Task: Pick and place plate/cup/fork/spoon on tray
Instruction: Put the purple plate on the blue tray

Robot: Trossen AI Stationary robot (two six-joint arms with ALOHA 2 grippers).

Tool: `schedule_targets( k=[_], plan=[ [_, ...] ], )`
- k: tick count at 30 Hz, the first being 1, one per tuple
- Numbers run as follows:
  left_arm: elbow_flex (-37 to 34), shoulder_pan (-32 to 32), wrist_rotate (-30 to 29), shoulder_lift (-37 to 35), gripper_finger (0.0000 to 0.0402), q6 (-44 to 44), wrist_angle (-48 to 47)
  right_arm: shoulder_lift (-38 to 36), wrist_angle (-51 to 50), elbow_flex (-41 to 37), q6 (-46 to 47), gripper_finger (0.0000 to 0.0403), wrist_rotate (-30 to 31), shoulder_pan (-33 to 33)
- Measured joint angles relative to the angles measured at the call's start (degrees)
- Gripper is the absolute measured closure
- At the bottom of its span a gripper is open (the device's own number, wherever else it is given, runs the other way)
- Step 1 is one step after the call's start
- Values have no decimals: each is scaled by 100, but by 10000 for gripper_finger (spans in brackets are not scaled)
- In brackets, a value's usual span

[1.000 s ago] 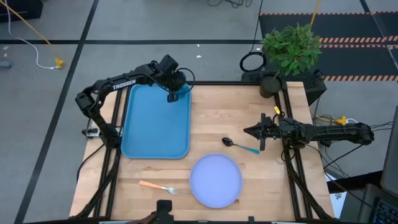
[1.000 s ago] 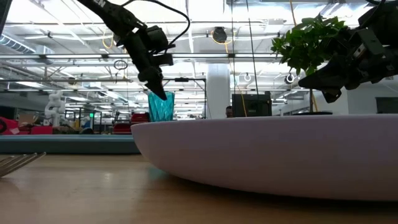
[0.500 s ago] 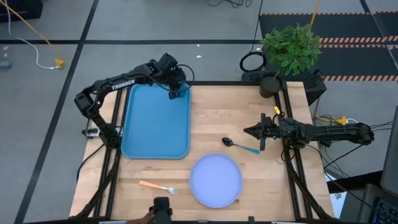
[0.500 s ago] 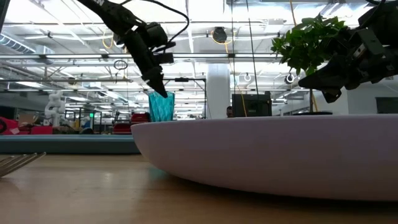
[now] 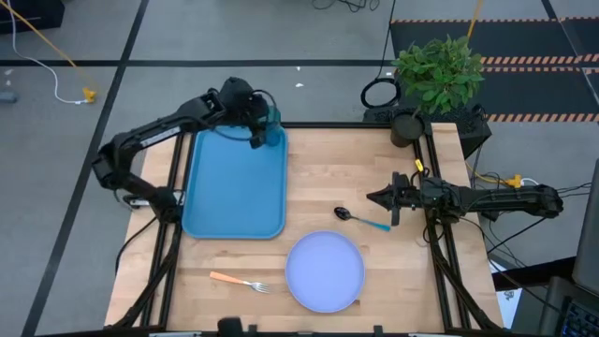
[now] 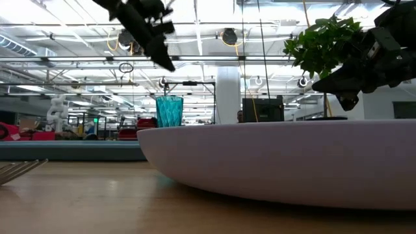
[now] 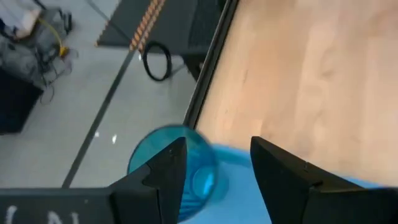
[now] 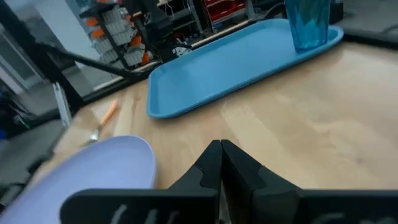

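Observation:
The teal cup (image 5: pixel 274 126) (image 6: pixel 169 112) stands upright on its base in the far right corner of the blue tray (image 5: pixel 234 183). My left gripper (image 5: pixel 255 134) (image 7: pixel 217 143) hangs open above it, a little to its left, touching nothing. The lavender plate (image 5: pixel 324 271) lies on the table near the front edge. The orange-handled fork (image 5: pixel 239 281) lies to the left of the plate. The blue-handled spoon (image 5: pixel 360 218) lies just in front of my right gripper (image 5: pixel 372 197), which is shut and holds nothing.
A potted plant (image 5: pixel 435 70) stands at the table's far right corner. Bare wood lies between the tray and my right arm. In the low view the plate's rim (image 6: pixel 279 156) fills the foreground, with the fork's tines (image 6: pixel 19 170) at the left.
My left gripper has opened and let go of the cup, then risen and drawn back toward the table's far left. The cup has stayed upright in the tray's far right corner.

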Motion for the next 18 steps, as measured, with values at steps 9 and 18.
schedule_targets(
  k=[9, 18],
  plan=[
    [1, -1501, 113, -722, 220, -511, -754, 318, 59, 278, 867, 392, -758, 767],
    [1, -3661, -334, -750, 220, -1311, -1038, 1653, 45, 1079, 1420, 360, 716, 3188]
  ],
)
